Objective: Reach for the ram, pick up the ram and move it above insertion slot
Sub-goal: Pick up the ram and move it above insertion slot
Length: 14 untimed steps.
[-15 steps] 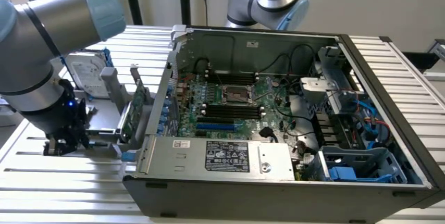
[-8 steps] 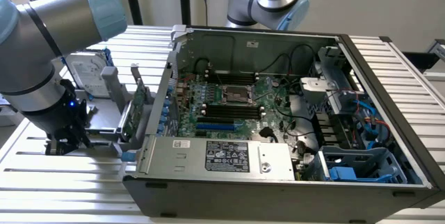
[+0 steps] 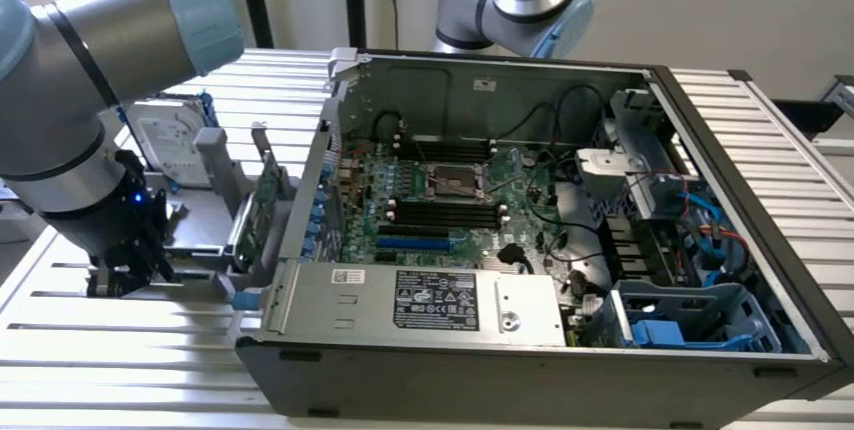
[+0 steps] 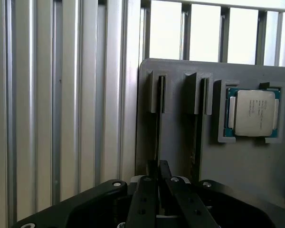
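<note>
The ram (image 4: 157, 135) stands on edge in a slot of the grey holder (image 4: 180, 142), so it appears as a thin dark strip. My gripper (image 4: 159, 185) is low over the near end of that strip, its two black fingers (image 4: 145, 199) pressed close on either side of it. In the exterior view the gripper (image 3: 127, 275) is down at the holder (image 3: 200, 250), to the exterior view's left of the open computer case. The black memory insertion slots (image 3: 447, 215) lie on the motherboard inside the case.
A second thin stick (image 4: 198, 137) stands in the neighbouring holder slot and a processor chip (image 4: 254, 114) lies in a recess beside it. An upright green card (image 3: 267, 200) and a silver hard drive (image 3: 167, 140) stand between my arm and the case wall (image 3: 314, 180). A second arm (image 3: 514, 0) stands behind the case.
</note>
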Each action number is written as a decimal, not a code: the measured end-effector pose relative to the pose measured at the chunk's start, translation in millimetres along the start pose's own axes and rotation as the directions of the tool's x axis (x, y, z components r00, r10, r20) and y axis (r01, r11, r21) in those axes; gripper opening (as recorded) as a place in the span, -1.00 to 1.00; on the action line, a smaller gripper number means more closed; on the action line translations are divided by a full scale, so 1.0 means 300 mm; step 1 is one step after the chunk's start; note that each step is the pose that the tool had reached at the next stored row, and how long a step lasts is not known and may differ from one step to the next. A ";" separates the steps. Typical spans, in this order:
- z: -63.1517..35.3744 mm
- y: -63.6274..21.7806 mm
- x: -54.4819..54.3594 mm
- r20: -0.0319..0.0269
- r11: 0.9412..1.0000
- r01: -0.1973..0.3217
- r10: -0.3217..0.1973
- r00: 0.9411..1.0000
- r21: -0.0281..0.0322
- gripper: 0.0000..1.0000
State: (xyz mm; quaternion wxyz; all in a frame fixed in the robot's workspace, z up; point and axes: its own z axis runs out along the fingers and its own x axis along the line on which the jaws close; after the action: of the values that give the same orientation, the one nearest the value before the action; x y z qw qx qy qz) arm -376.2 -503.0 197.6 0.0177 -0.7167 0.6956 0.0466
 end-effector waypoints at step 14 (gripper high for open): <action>-0.068 0.001 -0.006 0.001 1.000 0.000 0.000 1.000 0.000 -0.73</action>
State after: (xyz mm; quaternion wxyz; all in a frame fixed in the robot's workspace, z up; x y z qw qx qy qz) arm -375.6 -503.0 218.0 0.0181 -0.7166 0.6956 0.0470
